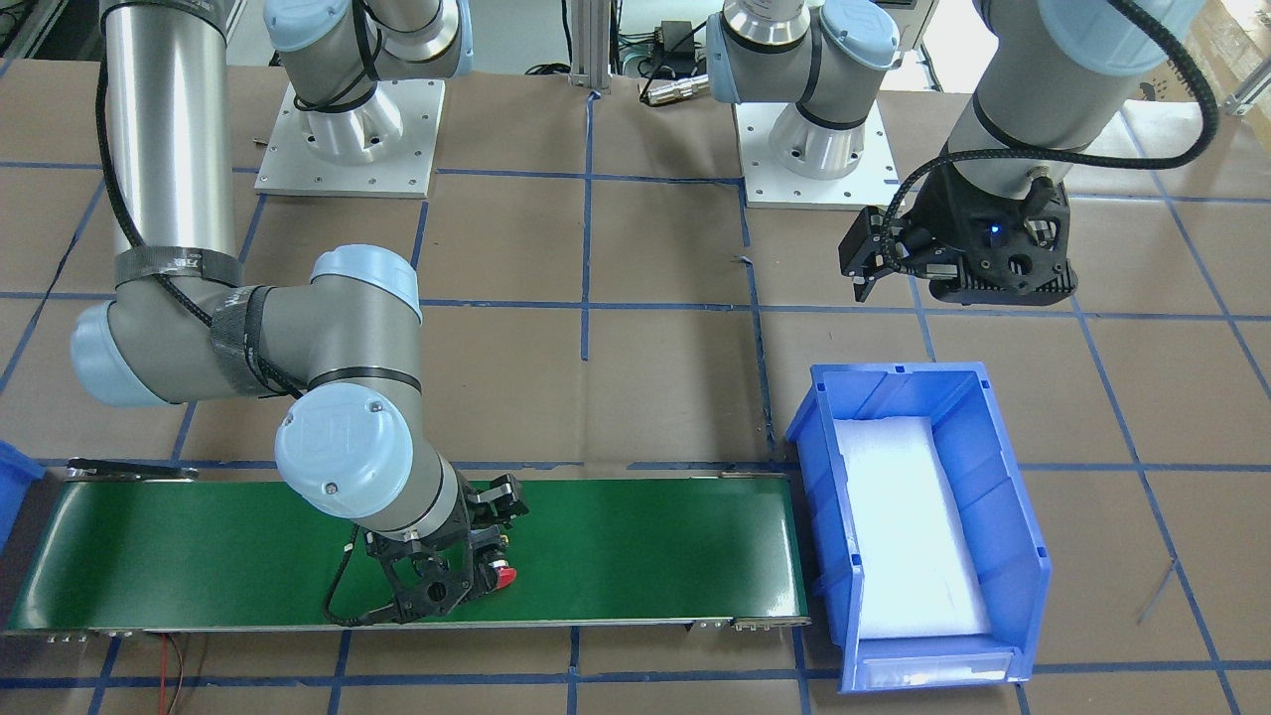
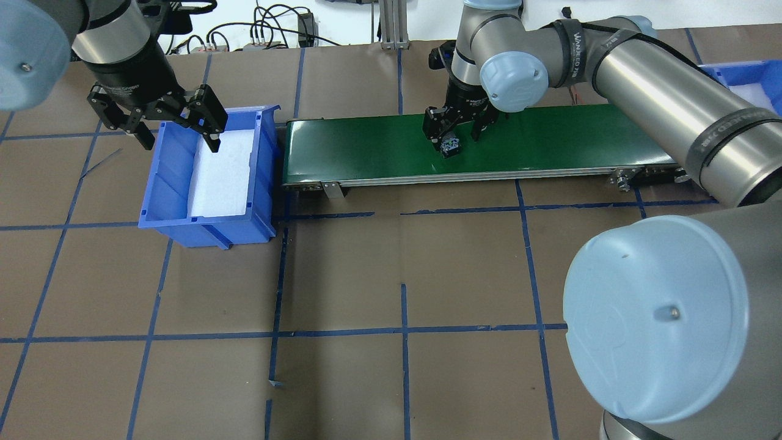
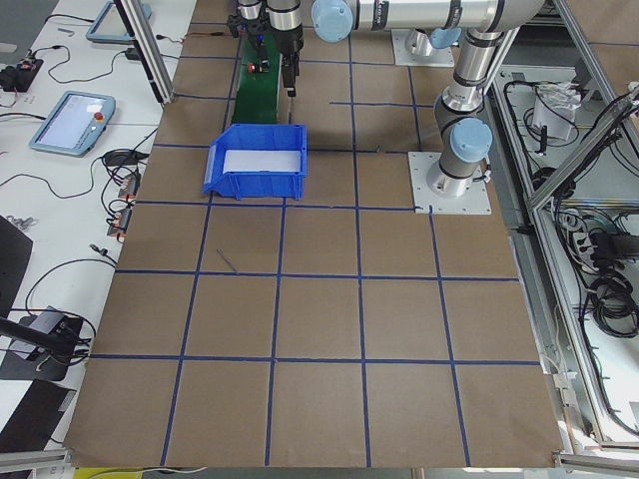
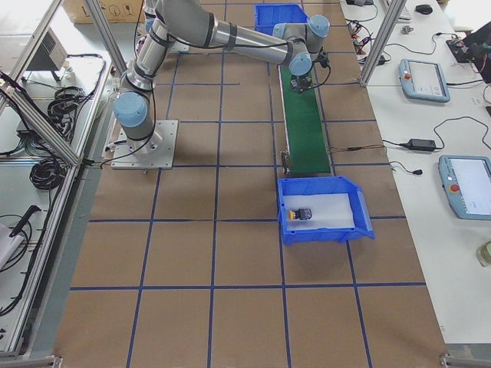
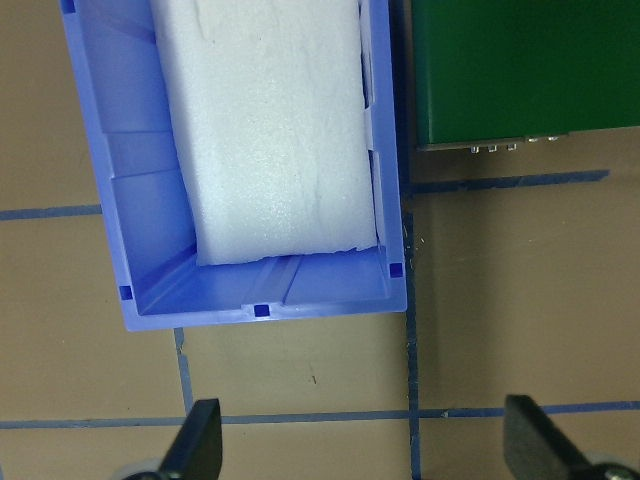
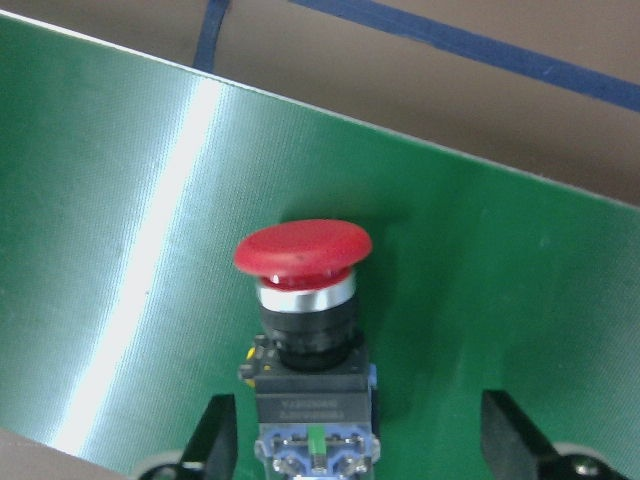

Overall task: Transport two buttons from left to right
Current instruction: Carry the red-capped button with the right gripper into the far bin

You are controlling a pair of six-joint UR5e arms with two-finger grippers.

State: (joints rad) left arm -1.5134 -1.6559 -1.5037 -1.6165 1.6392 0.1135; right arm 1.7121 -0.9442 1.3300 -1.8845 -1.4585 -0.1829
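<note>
- Straddling the red button (image 6: pixel 305 300) with the right gripper (image 2: pixel 453 133): spread wide, fingers (image 6: pixel 212 440) on either side of the black body, touching neither side as far as the wrist view shows.
- Lying on its side about midway along the green belt (image 1: pixel 645 546), red cap pointing away from the wrist camera, grey terminal end nearest the palm.
- Reads as the grasp step, so close on the square black body behind the metal collar, not on the rounded cap, a likely place to slip off flat pads.
- Centre first: nearer one finger than the other in the wrist view, so expect a sideways shove if closed as is.
- Keep the fingertips just clear of the belt while closing, to avoid scraping it.
- Lift straight up before swinging toward the blue bin (image 4: pixel 326 230) at the right end of the belt.
- Holds a small dark thing (image 4: pixel 301 214) already, probably the other button, though too small to be sure; set the red one down beside it, not on top.
- Leave the left gripper (image 2: pixel 182 145) out of it: wide open, empty, hovering near the other blue bin (image 2: pixel 201 235), well apart from the button.
</note>
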